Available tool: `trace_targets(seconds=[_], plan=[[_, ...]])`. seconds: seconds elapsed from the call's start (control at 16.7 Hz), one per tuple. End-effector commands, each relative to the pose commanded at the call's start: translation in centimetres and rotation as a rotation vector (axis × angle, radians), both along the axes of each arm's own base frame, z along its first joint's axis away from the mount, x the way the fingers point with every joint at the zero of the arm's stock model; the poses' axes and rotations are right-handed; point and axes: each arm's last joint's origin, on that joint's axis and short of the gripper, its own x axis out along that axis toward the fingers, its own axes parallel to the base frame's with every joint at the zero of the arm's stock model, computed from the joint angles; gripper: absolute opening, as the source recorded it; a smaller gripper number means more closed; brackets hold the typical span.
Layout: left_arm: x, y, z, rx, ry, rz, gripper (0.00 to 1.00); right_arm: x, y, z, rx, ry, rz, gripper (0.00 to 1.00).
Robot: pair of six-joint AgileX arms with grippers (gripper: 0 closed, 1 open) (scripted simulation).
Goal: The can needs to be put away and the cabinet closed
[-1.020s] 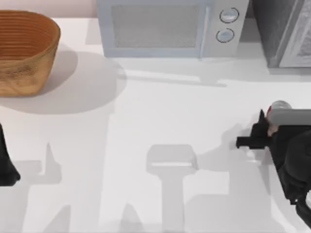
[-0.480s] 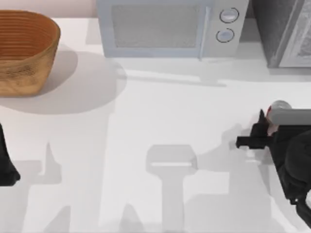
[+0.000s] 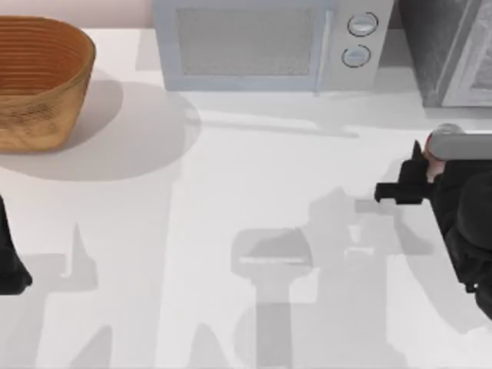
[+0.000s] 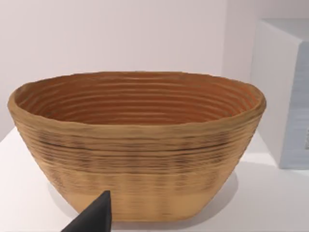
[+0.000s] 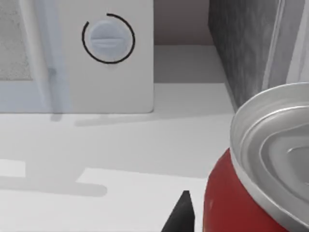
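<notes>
The red can [image 3: 444,132] with its silver top sits in my right gripper [image 3: 423,171], which is shut on it at the table's right side, raised off the surface. In the right wrist view the can [image 5: 251,159] looms close, one dark fingertip [image 5: 181,215] beside it. The cabinet [image 3: 438,46], dark grey and speckled with a pale framed door [image 3: 473,69], stands at the back right corner just beyond the can; its speckled face [image 5: 241,53] rises behind the can. My left gripper [image 3: 9,261] stays parked at the left edge.
A light-grey microwave [image 3: 269,42] with two round knobs stands at the back centre, left of the cabinet. A woven basket [image 3: 38,81] sits at the back left and faces the left wrist camera as basket [image 4: 135,145]. White tabletop [image 3: 231,177] stretches between them.
My right gripper has risen with the can and shifted toward the back, nearer the cabinet; its shadow has slid away across the table. The left arm has not moved.
</notes>
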Motion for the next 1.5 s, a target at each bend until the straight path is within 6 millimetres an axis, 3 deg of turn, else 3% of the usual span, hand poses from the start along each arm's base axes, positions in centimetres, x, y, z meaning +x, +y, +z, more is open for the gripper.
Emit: trace_targets(seconds=[0.6,1.14,1.5], plan=[[0.0,0.0,0.0,0.000,0.000,0.000,1.00,-1.2,-0.5,9.3,-0.002,0.010,-0.004,0.00],[0.0,0.0,0.0,0.000,0.000,0.000,1.00,-1.8,-1.1,9.8,-0.002,0.015,-0.004,0.00],[0.0,0.0,0.0,0.000,0.000,0.000,1.00,-5.8,-4.7,11.5,0.005,-0.011,-0.001,0.00]])
